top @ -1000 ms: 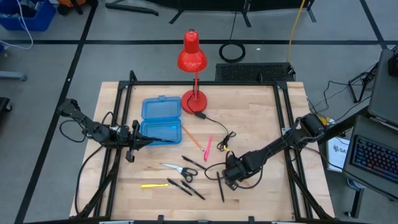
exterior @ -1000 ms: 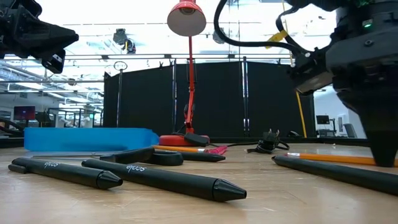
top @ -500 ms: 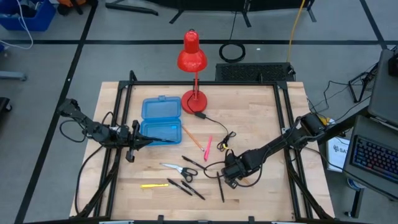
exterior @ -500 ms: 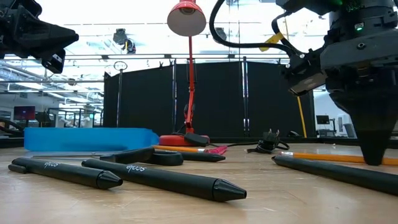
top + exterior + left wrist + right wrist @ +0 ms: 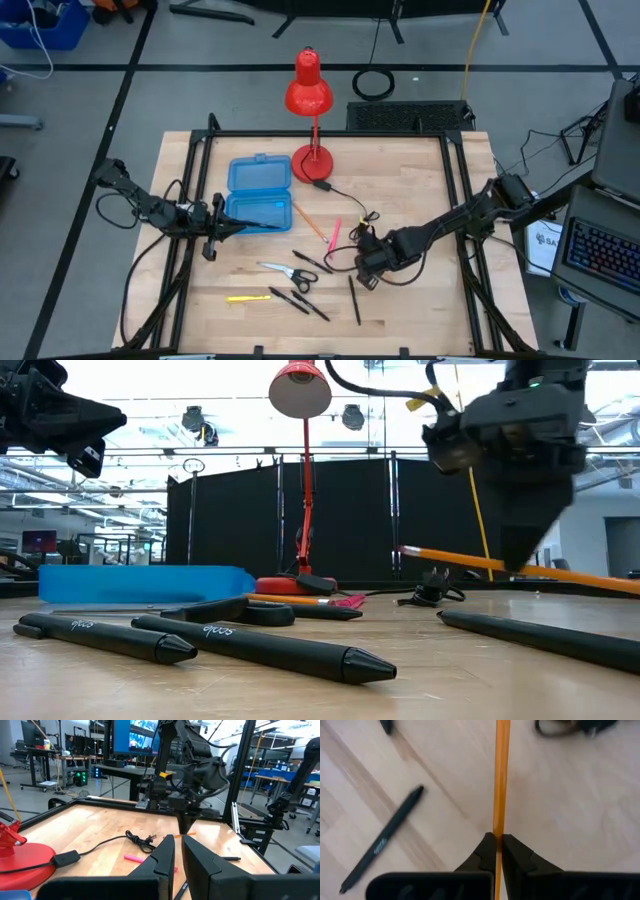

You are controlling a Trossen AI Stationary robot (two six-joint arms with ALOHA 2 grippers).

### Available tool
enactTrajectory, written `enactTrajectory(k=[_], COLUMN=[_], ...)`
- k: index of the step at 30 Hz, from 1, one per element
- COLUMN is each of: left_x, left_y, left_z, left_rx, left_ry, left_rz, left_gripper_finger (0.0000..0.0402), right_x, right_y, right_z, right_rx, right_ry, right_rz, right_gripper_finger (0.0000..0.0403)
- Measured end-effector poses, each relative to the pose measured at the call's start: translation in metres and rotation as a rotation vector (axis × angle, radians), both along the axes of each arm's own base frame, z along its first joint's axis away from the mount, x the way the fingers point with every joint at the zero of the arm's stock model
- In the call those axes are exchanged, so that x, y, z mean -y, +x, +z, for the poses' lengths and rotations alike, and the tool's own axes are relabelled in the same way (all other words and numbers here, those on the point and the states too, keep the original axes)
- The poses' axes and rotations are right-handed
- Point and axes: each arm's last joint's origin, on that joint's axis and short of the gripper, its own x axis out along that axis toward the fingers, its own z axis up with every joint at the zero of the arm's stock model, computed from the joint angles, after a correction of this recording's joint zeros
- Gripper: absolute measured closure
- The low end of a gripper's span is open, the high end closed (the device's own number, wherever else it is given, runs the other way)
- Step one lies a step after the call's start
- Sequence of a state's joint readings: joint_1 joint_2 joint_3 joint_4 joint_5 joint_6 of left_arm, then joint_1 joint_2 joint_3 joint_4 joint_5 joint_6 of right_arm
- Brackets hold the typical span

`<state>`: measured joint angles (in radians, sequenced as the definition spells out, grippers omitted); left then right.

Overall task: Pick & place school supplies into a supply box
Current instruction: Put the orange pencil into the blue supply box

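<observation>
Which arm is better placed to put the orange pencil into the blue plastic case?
Right: its end effector already grips the thin orange pencil, lifted off the table. The left end effector waits empty beside the translucent blue plastic case.

Even overhead light in the high view, table (image 5: 420, 180) bright, shadows soft and short. Low view was backlit: ceiling blown out white, right gripper (image 5: 520, 555) and left gripper (image 5: 60, 415) dark silhouettes, near black pens (image 5: 265, 650) a bit soft. Right wrist view was blurry, table and black pen soft. Left wrist view was clear, background screens glared.
</observation>
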<state>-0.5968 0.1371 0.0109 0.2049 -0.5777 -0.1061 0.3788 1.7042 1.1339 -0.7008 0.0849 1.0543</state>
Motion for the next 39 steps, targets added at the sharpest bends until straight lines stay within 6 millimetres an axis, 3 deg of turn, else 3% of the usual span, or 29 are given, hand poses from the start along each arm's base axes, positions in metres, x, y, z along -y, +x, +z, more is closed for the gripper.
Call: enactTrajectory(k=[12, 27, 34, 39], left_x=[0.000, 0.000, 0.000, 0.000], left_y=[0.000, 0.000, 0.000, 0.000], left_z=[0.001, 0.001, 0.001, 0.001], left_rx=[0.007, 0.007, 0.007, 0.008], left_ry=[-0.007, -0.012, -0.012, -0.012], left_rz=[0.000, -0.001, -0.004, -0.004], left_gripper_finger=[0.0364, 0.0364, 0.0364, 0.0364], right_x=[0.033, 0.080, 0.097, 0.102], right_y=[0.035, 0.070, 0.081, 0.095], right_z=[0.008, 0.030, 0.043, 0.040], right_rx=[0.253, 0.584, 0.737, 0.835], right_ry=[-0.058, -0.271, -0.378, -0.463], right_rz=[0.160, 0.340, 0.378, 0.426], right_gripper_finger=[0.0402, 0.0402, 0.0402, 0.0402])
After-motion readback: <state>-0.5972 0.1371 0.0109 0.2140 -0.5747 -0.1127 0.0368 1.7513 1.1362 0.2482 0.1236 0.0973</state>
